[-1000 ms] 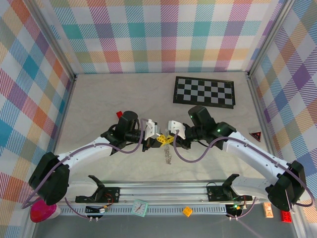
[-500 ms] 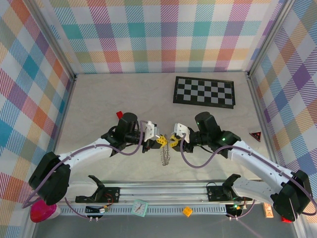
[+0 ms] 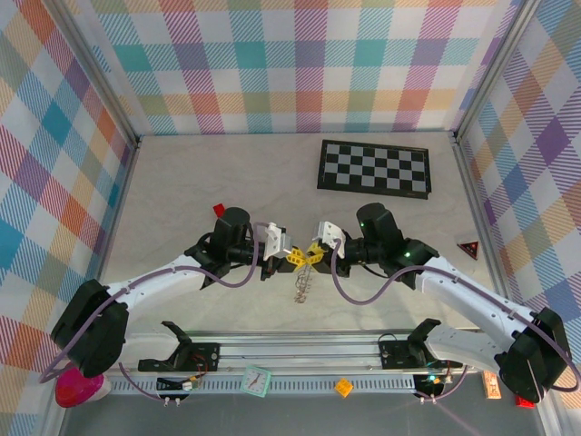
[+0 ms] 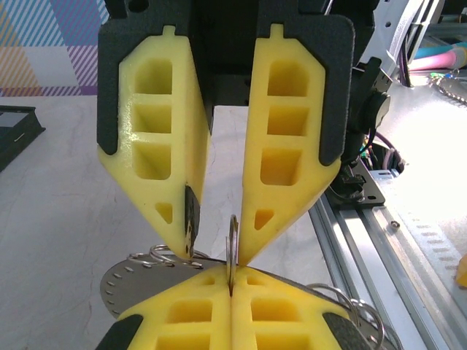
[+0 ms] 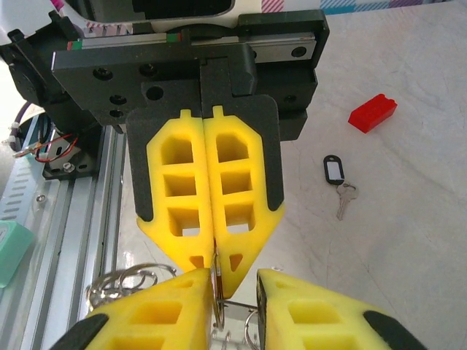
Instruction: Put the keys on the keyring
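My two grippers meet tip to tip above the table's middle. My left gripper (image 3: 292, 260) (image 4: 232, 283) is shut on a thin ring of the keyring (image 4: 233, 240), seen edge-on. The rest of the keyring (image 3: 301, 285) dangles below, its toothed grey rim (image 4: 117, 283) behind the fingers. My right gripper (image 3: 314, 255) (image 5: 235, 286) has its jaws a little apart. That ring stands against one finger (image 5: 182, 306). One of the keys (image 5: 343, 199), with a black tag (image 5: 333, 169), lies on the table.
A small red block (image 3: 219, 209) (image 5: 372, 115) lies behind the left arm. A checkerboard (image 3: 374, 167) is at the back right and a red triangle (image 3: 468, 250) by the right wall. The metal rail (image 3: 290, 350) runs along the near edge, with small items in front of it.
The right arm's wrist turned a little and has settled. Both grippers stay tip to tip at the ring. The hanging keyring has swayed slightly.
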